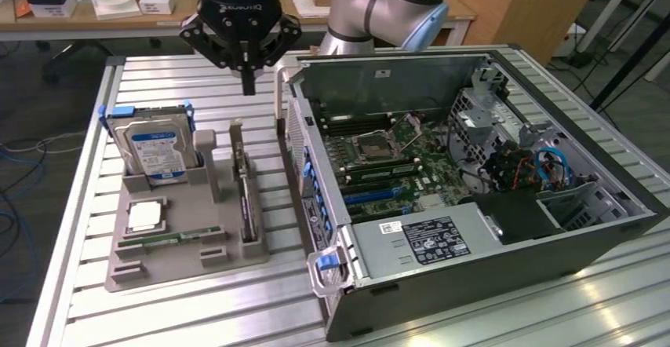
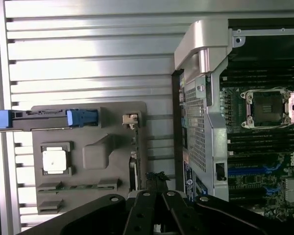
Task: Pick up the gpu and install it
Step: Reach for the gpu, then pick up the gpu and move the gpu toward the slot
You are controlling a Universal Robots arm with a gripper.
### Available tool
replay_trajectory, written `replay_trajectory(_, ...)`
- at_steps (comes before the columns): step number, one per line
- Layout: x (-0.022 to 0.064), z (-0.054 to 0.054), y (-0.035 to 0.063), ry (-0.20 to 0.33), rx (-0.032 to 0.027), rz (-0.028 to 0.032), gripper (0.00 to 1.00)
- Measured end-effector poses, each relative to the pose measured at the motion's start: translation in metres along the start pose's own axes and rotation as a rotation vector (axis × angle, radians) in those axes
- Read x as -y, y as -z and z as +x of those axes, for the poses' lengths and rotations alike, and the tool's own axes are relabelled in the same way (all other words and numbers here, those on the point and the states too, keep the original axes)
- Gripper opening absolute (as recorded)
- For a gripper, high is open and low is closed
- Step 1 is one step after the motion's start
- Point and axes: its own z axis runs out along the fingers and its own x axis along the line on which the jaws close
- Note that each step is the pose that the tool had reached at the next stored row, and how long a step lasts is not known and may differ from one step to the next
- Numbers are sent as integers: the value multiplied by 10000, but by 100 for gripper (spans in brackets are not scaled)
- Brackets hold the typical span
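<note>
The black claw (image 1: 248, 78) hangs shut and empty above the slatted metal counter (image 1: 147, 88). The thin dark gpu card (image 1: 244, 194) stands on edge in the grey holder tray (image 1: 172, 264), beside the open computer case (image 1: 523, 276).

We see the gpu (image 1: 247, 202), a thin dark card, narrow silver bracket at one end, standing upright on its long edge, slotted in our grey holder tray (image 1: 168, 264), along that tray's edge toward the exterior view's right

One gpu (image 1: 246, 198), one hard drive (image 1: 155, 151), one case (image 1: 503, 280)
</note>
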Motion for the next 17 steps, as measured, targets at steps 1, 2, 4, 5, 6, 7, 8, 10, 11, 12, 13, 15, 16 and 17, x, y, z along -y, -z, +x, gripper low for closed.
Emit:
replay_trajectory(1, 1, 20, 0, 0, 1, 0, 11)
replay_trajectory(2, 3, 36, 1, 1, 0, 0, 11)
replay_trajectory(4, 8, 111, 2, 0, 0, 0, 11)
replay_trajectory(5, 9, 129, 3, -1, 0, 0, 11)
replay_trajectory(6, 11, 147, 3, -1, 0, 0, 11)
replay_trajectory(7, 12, 163, 3, -1, 0, 0, 11)
replay_trajectory(8, 13, 177, 3, -1, 1, 0, 11)
replay_trajectory(10, 14, 196, 4, -1, 0, 0, 11)
replay_trajectory(11, 15, 196, 4, -1, 0, 0, 11)
replay_trajectory(12, 15, 196, 4, 0, 0, 0, 11)
replay_trajectory(13, 15, 196, 4, 0, 0, 0, 11)
replay_trajectory(15, 15, 196, 4, 0, 0, 0, 11)
replay_trajectory(16, 15, 196, 4, 0, 0, 1, 11)
replay_trajectory(17, 15, 196, 4, 0, 0, 0, 11)
